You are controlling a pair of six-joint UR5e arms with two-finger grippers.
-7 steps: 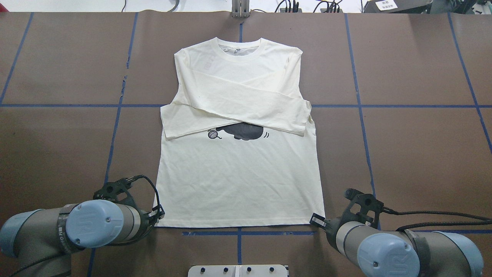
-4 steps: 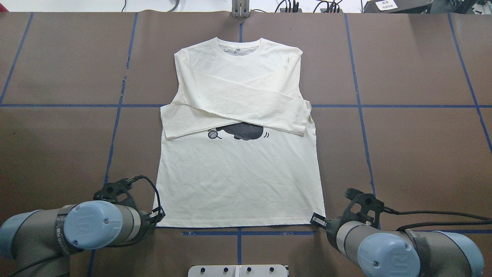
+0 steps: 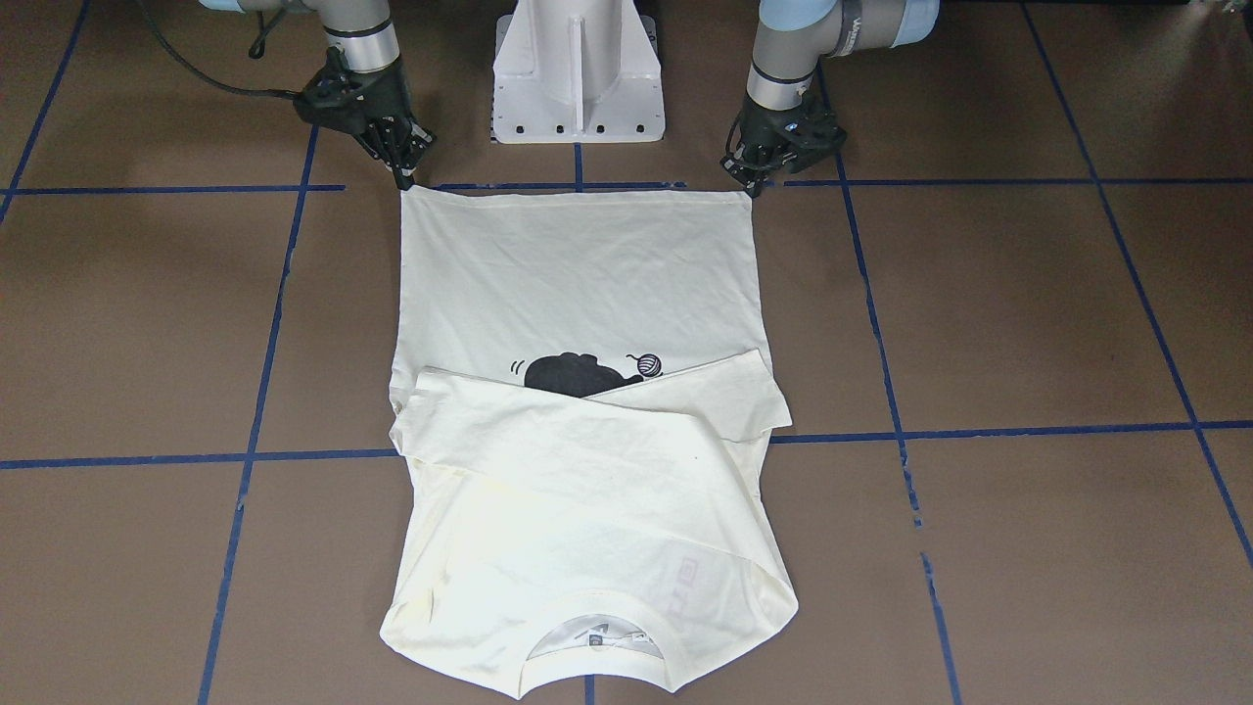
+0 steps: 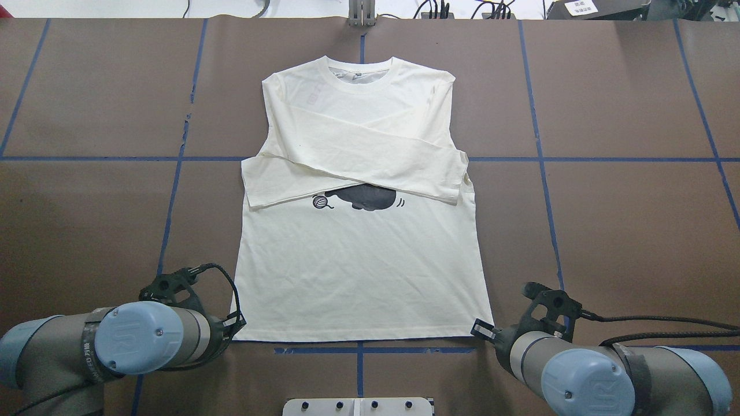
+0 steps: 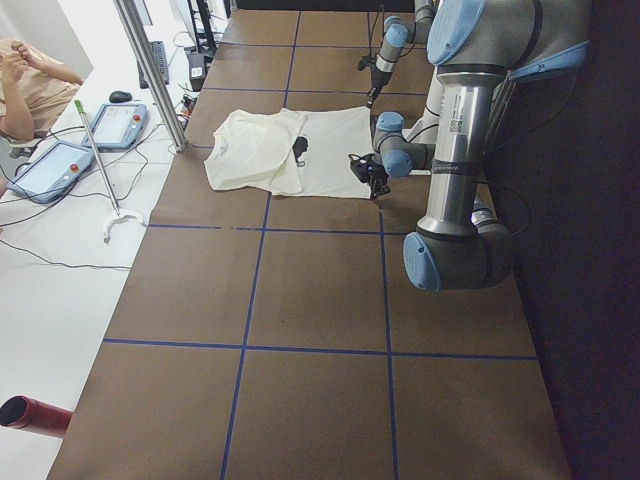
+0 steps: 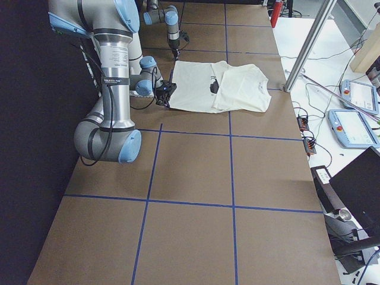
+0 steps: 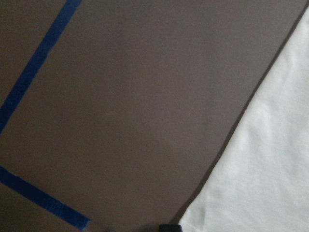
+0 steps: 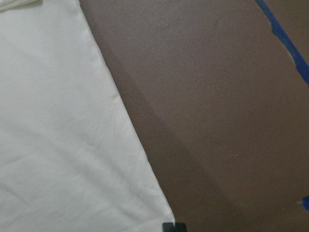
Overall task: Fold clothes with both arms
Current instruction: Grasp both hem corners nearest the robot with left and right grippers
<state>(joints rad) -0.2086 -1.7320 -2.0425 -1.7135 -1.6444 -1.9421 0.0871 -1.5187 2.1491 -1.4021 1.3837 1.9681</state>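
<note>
Risk: either claw may have closed on bare table (image 4: 636, 231) or caught only the top layer of cloth, because each tip sits right at the edge of the fabric. The hem would then stay down or come up lopsided.
Second risk: if one arm lifts sooner or higher than the other, I judge the hem would skew and the crossed sleeves (image 4: 358, 156) could slide off the chest.
Shirt (image 4: 358, 277): flat and print side up at mid-table, collar far from the robot and hem nearest it. The sleeves cover the top of the cat print (image 4: 367, 197).
Left claw (image 3: 752, 184): low at the hem corner on the robot's left, touching it or just beside it. It is shut, but I cannot tell whether it has any cloth.
Right claw (image 3: 403, 176): low at the opposite hem corner. Its wrist camera shows the corner ending right at a fingertip, and the claw is shut, likely on the cloth.
</note>
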